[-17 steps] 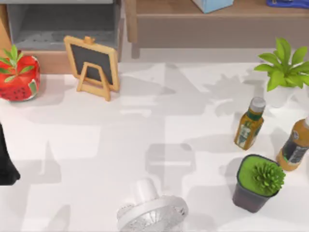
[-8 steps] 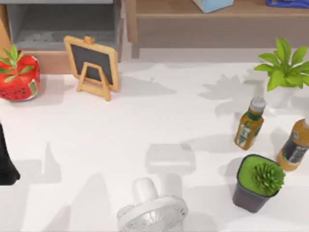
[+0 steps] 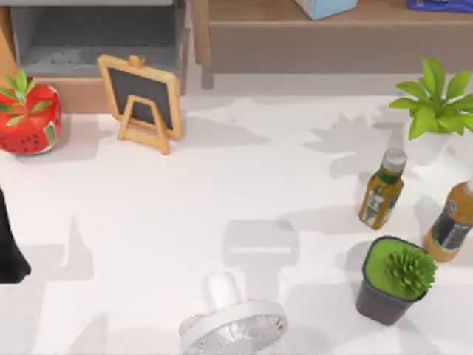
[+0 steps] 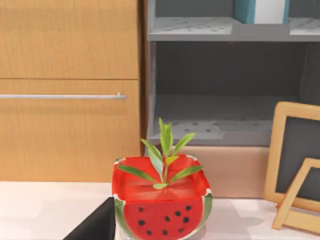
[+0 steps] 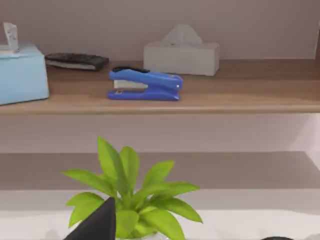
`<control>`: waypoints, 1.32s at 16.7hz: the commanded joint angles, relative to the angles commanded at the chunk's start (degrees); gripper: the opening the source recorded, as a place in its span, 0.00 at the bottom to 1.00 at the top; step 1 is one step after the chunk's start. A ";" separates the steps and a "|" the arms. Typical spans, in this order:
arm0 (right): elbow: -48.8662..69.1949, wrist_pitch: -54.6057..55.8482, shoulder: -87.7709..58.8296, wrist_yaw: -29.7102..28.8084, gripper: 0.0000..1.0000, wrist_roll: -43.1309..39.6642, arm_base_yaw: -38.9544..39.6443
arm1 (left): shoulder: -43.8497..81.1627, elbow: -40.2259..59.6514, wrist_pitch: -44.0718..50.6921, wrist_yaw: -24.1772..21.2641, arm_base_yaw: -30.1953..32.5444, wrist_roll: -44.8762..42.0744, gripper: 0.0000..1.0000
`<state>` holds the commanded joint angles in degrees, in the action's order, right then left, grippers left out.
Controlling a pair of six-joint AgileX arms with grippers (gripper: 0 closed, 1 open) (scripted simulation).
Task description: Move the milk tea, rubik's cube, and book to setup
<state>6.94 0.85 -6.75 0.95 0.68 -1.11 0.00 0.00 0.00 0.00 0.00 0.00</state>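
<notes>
The rubik's cube and the book are out of view. Two drink bottles stand at the table's right: a green-labelled one [image 3: 381, 189] and an orange one with a dark label [image 3: 449, 223]. I cannot tell whether either is the milk tea. My left arm [image 3: 9, 248] is a black shape at the table's left edge. One of its dark fingers [image 4: 96, 226] points toward the watermelon pot [image 4: 161, 200]. A dark finger [image 5: 97, 225] of my right gripper shows in front of a leafy plant [image 5: 132, 197].
A small chalkboard easel [image 3: 142, 100] and the watermelon pot [image 3: 28, 115] stand back left. A white fan [image 3: 230, 322] is at the front, a dark succulent pot [image 3: 393, 281] and a white-potted plant [image 3: 432, 111] at the right. Shelves with a stapler [image 5: 145, 85] and tissue boxes line the back.
Only the shadows on the table and the fan's head have shifted. No other object or arm has visibly moved.
</notes>
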 joint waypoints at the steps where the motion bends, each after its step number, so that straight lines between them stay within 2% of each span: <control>1: -2.62 -0.28 2.53 -0.34 1.00 -0.21 0.41 | 0.00 0.00 0.00 0.00 0.00 0.00 1.00; 4: -6.76 -0.82 6.57 -0.92 1.00 -0.66 1.08 | 0.00 0.00 0.00 0.00 0.00 0.00 1.00; 10: -6.94 -0.85 6.75 -0.95 1.00 -0.68 1.11 | 0.02 0.02 -0.01 0.00 0.00 0.00 1.00; 13: -6.94 -0.85 6.75 -0.95 1.00 -0.68 1.11 | 3.62 3.38 -1.85 0.32 0.74 0.05 1.00; 17: -6.94 -0.85 6.75 -0.95 1.00 -0.68 1.11 | 16.95 14.01 -7.42 1.67 2.79 0.14 1.00; 22: -6.94 -0.85 6.75 -0.95 1.00 -0.68 1.11 | 45.15 31.75 -16.45 4.40 5.92 0.20 1.00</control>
<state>0.00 0.00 0.00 0.00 0.00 0.00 45.15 31.75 -16.45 4.40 5.92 0.20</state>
